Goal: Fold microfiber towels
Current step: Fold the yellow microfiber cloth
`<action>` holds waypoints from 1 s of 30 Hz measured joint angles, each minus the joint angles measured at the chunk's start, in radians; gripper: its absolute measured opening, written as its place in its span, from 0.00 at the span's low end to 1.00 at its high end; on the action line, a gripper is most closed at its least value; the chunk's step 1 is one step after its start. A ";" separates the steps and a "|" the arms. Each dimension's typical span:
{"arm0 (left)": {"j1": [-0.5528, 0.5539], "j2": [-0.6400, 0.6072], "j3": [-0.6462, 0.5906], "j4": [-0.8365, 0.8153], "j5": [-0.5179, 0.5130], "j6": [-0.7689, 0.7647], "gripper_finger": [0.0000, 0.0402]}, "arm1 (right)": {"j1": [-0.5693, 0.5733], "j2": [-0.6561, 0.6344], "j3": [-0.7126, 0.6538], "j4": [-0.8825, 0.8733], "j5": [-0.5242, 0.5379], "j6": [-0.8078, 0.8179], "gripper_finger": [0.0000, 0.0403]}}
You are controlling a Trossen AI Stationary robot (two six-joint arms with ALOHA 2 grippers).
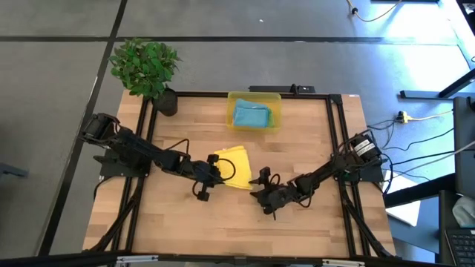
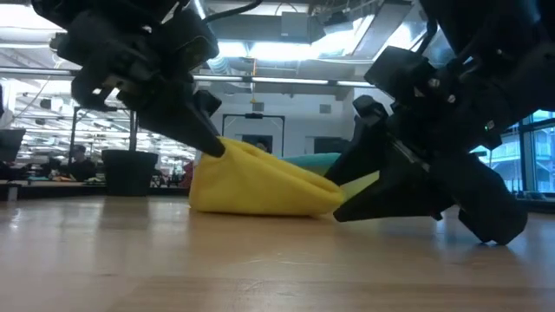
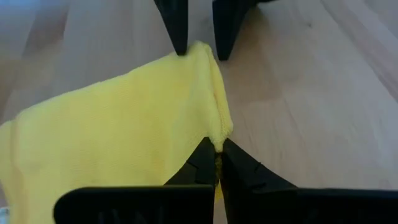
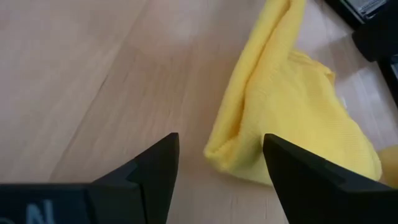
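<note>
The left arm reaches low across the wooden desk (image 1: 178, 215), its left tool (image 3: 217, 155) pinched tight on an edge of the soft yellow microfiber towel (image 1: 232, 166), which lies loosely folded between the two tools. The right arm stretches in low from the opposite side, its right tool (image 4: 219, 158) spread wide, just short of the towel's corner. One teal-blue cloth (image 1: 251, 116) sits beyond both tools in a translucent yellow plastic bin (image 1: 231, 104)

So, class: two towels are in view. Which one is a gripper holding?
The yellow towel, out on the bare table: the left gripper is shut on its edge. The teal-blue towel lies untouched in the yellow bin.
</note>
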 joint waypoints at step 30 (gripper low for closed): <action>-0.073 -0.001 0.005 -0.101 0.021 -0.026 0.00 | 0.039 0.012 0.022 0.051 -0.068 0.060 0.02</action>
